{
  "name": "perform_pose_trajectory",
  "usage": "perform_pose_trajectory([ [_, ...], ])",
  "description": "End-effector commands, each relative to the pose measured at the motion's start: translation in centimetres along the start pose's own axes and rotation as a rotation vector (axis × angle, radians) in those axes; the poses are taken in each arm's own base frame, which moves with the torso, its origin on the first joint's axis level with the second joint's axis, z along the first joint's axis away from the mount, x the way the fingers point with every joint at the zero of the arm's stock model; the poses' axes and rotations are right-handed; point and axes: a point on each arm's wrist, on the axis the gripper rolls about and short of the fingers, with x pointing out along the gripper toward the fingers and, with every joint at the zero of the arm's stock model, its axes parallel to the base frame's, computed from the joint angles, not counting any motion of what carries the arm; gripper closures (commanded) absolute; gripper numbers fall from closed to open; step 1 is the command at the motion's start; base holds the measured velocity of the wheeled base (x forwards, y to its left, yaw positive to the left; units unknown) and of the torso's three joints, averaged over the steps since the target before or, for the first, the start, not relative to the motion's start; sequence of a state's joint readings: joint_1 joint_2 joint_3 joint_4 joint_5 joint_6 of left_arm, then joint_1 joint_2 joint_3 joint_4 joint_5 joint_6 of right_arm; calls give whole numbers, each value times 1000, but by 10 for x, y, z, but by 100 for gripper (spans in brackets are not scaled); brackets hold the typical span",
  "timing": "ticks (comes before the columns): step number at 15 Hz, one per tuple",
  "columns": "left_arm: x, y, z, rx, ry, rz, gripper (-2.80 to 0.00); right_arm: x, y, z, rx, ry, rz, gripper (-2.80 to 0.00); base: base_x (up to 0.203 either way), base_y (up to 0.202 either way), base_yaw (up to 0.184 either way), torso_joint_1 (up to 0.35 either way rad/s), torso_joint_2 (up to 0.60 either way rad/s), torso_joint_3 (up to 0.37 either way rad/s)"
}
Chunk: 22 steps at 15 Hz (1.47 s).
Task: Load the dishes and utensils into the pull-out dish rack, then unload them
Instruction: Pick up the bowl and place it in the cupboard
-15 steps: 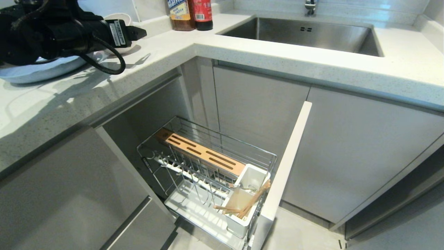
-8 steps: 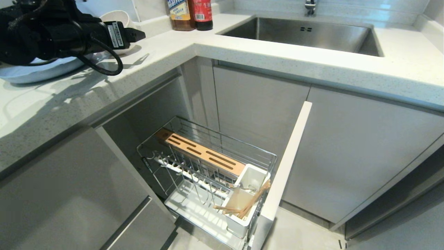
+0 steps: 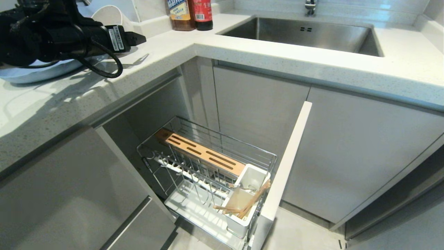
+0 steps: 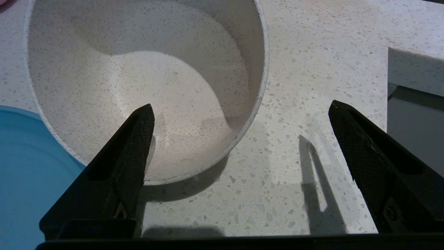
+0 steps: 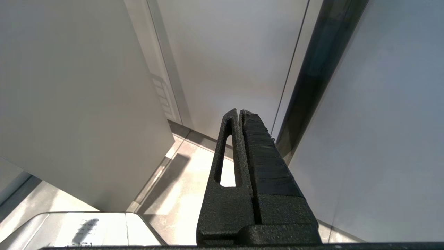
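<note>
A speckled off-white bowl stands tipped up on the counter, leaning beside the light-blue plate. My left gripper is open. One finger reaches inside the bowl, and the other is outside over the bare counter, so the rim lies between them ungripped. In the head view the left arm covers the plate, with the bowl behind it. The pull-out dish rack stands open below. Chopsticks lean in its white holder. My right gripper is shut and empty, parked low by the cabinets.
Two sauce bottles stand at the counter's back, next to the steel sink. The rack's pale front panel juts out towards me. Closed cabinet doors flank the opening, and a counter step lies near the outer finger.
The bowl has tipped up from lying flat, so its opening now faces more towards the head camera. The left arm shifted only slightly. The rack and the right arm are unchanged.
</note>
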State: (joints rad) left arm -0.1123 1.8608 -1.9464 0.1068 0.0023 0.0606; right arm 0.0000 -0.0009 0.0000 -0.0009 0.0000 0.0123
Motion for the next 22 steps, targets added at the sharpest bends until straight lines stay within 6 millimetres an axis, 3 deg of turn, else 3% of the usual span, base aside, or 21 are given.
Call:
perform_pose_trajectory([
  [1,1,1,-1,1,4,2,-280,0,0,0,0,3,0,0,0,0,0,0,0,0],
  [10,3,3,-3,4,10,8,-280,0,0,0,0,2,0,0,0,0,0,0,0,0],
  [11,3,3,-3,4,10,10,-217,0,0,0,0,2,0,0,0,0,0,0,0,0],
  [12,3,3,-4,4,12,10,0,0,0,0,0,3,0,0,0,0,0,0,0,0],
  [22,-1,3,0,1,1,10,0,0,0,0,0,3,0,0,0,0,0,0,0,0],
])
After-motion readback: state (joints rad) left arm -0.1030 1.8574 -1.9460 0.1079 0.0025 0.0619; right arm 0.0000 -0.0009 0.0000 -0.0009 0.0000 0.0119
